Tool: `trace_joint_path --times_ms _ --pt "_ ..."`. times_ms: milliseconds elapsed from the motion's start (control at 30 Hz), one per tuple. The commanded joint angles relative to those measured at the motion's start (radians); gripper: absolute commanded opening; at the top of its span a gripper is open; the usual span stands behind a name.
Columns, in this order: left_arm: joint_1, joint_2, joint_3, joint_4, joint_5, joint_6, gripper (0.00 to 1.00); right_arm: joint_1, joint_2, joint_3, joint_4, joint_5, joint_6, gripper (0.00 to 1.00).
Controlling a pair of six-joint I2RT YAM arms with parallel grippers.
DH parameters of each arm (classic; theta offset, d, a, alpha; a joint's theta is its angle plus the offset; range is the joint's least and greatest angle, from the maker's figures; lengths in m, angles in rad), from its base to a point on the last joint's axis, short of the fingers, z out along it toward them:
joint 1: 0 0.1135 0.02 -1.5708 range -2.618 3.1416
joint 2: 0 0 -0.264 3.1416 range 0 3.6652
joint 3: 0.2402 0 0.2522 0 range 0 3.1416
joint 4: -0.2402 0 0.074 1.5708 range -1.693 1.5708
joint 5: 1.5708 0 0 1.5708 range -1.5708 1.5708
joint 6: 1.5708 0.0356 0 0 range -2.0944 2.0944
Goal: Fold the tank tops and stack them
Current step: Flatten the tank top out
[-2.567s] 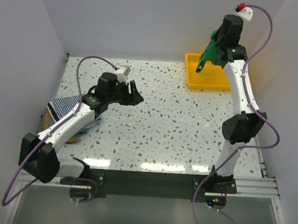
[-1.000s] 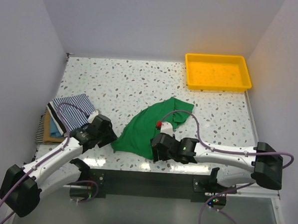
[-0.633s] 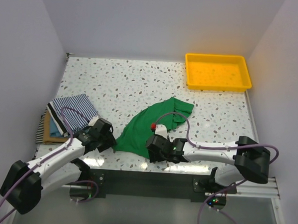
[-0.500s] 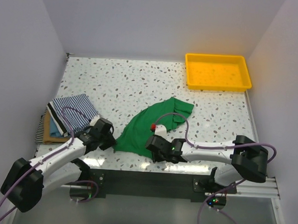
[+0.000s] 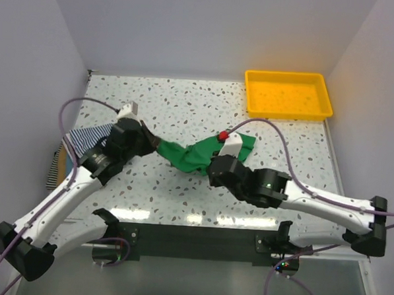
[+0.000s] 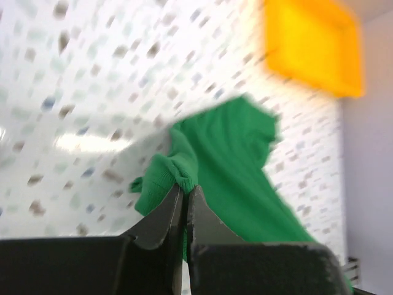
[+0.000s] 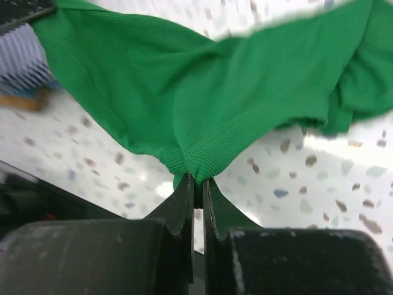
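Left arm (image 5: pixel 68 188) and right arm (image 5: pixel 321 201) match: white links, bulky black joints. Purple cables (image 5: pixel 72 104) loop off both, and a red knob (image 5: pixel 222 134) caps the right wrist's white block.

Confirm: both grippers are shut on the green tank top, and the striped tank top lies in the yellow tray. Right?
The striped tank top lies at the left edge of the table, not in the yellow tray; the top external view shows this. The left gripper and right gripper are shut on the green tank top.

The speckled surface (image 5: pixel 186 107) carries a yellow tray (image 5: pixel 288 115) at its far right and folded tops (image 5: pixel 82 137) at its left edge.
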Motion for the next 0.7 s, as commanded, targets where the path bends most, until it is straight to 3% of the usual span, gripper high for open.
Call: trace_joint_path --times_ms 0,333,533,667 --pt "-0.003 -0.058 0.236 -0.042 -0.065 0.132 0.0 0.002 -0.129 0.171 -0.074 0.179 -0.125 0.0" --pt "-0.003 0.002 0.775 -0.049 0.052 0.241 0.0 0.002 -0.217 0.536 -0.037 0.145 -0.388 0.0" --pt "-0.003 0.037 0.875 -0.069 0.034 0.233 0.0 0.002 -0.185 0.641 -0.022 0.185 -0.52 0.0" --pt "-0.003 0.074 0.855 -0.073 -0.019 0.212 0.0 -0.017 -0.102 0.676 0.007 0.292 -0.637 0.0"
